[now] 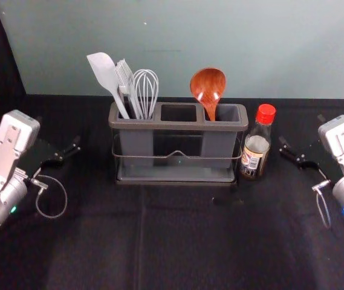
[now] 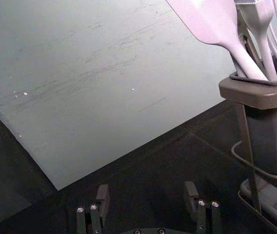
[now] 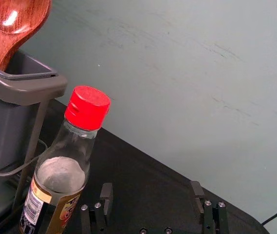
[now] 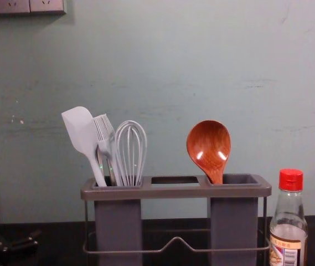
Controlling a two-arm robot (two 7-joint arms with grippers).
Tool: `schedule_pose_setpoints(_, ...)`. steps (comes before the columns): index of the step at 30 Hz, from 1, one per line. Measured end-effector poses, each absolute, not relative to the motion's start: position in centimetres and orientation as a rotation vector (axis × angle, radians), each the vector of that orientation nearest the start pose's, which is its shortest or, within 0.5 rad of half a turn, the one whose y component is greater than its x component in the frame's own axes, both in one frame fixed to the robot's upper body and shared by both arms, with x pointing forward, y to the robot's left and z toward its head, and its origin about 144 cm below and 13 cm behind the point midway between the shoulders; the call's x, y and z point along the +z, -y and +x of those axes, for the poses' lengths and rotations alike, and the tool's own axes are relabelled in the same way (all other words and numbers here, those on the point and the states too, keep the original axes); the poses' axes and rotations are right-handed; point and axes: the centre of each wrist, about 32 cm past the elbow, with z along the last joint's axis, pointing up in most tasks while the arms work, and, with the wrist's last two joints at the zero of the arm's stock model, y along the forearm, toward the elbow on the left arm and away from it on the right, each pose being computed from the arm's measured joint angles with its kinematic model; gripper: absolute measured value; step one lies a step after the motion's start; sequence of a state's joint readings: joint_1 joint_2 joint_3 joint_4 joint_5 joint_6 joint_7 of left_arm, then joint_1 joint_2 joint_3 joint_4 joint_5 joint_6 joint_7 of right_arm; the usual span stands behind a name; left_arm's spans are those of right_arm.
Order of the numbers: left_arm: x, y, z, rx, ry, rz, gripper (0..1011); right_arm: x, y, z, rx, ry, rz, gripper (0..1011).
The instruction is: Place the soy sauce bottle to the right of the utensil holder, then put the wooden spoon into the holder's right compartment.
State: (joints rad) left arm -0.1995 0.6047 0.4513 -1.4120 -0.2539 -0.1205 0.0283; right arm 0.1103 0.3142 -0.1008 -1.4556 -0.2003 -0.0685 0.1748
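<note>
The soy sauce bottle [image 1: 257, 151] stands on the big black desk [image 1: 178, 241], with a pale wall [image 4: 163, 66] behind it. Next in size is the gray utensil holder [image 1: 178, 125]. It has three parts in a row and a thin wire that goes along its front. The left arm is near the left side of the desk. Its left hand [image 1: 59, 130] is over the desk, well away from the holder, and its two fingers are wide apart with no thing between them. The right arm is near the right side. Its right hand [image 1: 301, 129] is past the bottle, and its fingers are wide apart too, with no thing between them. The bottle is just beside the holder, on its right. It stands up straight and has clear glass and a paper label [image 1: 252, 161]. I cannot tell if it touches the holder. The wooden spoon [image 1: 208, 84] is in the holder's right part, round end up. It is shiny red-brown, and its handle goes in near the left side of that part. In the left part are a white spatula [image 4: 79, 130], a whisk [image 4: 130, 152] and a brush [image 4: 104, 130]. The red cap [image 1: 265, 113] is on the bottle.
</note>
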Motion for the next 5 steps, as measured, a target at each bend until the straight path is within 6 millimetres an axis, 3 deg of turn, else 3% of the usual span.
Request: schedule_pose_setpoints(5,113.98,-30.97,48.86,1.248,0.285,0.304,1005,115.01,29.95,48.88,-1.278,0.403,-0.392,1003)
